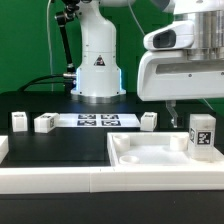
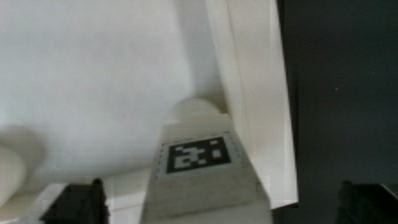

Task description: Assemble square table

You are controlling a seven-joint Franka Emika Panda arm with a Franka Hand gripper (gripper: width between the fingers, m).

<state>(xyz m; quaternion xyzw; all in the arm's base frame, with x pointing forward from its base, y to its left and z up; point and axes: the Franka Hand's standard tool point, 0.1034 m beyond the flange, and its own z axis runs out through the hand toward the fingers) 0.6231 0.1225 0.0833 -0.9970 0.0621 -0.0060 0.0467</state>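
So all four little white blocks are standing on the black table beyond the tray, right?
Not quite. Only three blocks stand on the black table. The fourth block stands inside the white tray, close to its rim, as the exterior view shows.

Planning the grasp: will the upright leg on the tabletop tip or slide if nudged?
The leg stands taller than wide, so a high nudge would probably tip it. It looks like rigid plastic, likely light and stiff under a squeeze. The tabletop looks smooth, but the round corner socket should keep the leg from sliding.
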